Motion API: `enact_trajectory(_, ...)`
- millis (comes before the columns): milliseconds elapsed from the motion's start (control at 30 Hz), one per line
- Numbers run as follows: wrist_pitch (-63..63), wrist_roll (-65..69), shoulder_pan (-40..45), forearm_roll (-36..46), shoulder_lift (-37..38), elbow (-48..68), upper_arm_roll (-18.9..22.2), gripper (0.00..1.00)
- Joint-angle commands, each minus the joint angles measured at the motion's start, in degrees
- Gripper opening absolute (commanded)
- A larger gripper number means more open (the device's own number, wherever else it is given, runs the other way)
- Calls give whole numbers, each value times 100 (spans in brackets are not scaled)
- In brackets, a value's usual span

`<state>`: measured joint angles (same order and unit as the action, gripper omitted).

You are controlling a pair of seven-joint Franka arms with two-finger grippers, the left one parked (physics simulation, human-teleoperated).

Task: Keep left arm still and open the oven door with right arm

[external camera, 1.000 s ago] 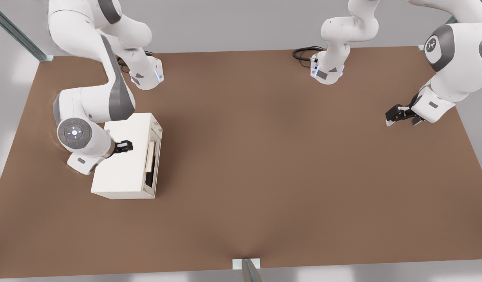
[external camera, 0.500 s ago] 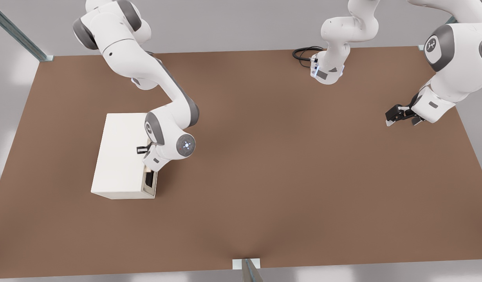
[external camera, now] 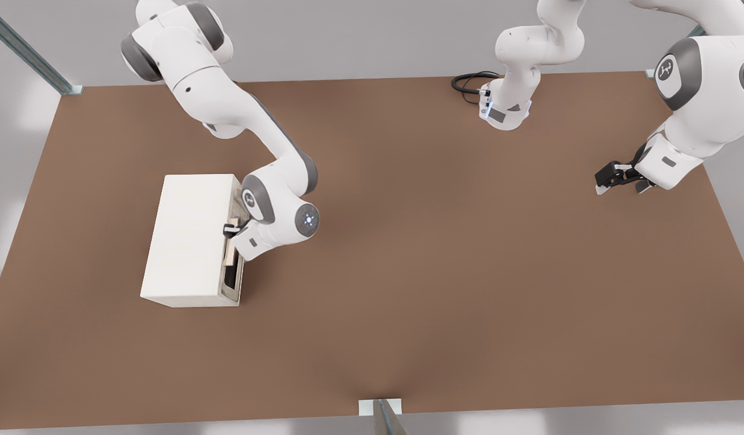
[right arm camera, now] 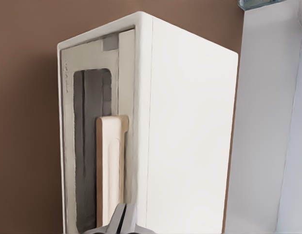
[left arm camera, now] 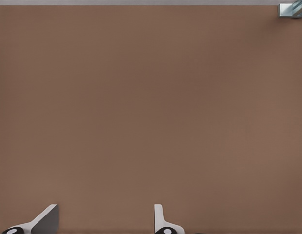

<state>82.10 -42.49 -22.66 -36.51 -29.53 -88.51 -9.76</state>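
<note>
- The cream-white box oven (external camera: 187, 238) sits on the brown tabletop (external camera: 444, 272) toward the front view's left, at about nine o'clock from the table's middle.
- The oven door (external camera: 234, 254), a narrow front panel with a dark window and a pale beige bar handle (external camera: 229, 251), faces three o'clock and lies flush with the box, closed.
- In the right wrist view the door (right arm camera: 92, 146) and its handle (right arm camera: 111, 168) are in the frame's left half, with the fingertips (right arm camera: 122, 219) pressed together, no gap between them, just before the handle's near end.
- The small black gripper (external camera: 230, 229) hangs at the door's top edge, above the handle.
- The white right arm (external camera: 251, 133) reaches down from twelve o'clock, its wrist beside the door.
</note>
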Motion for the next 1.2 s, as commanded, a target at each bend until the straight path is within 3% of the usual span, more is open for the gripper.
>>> enact_trajectory(0,210,-1684,-1,-164,-44,9,0,0)
enact_trajectory(1167,333,-1684,69,-384,-378,1,26,0)
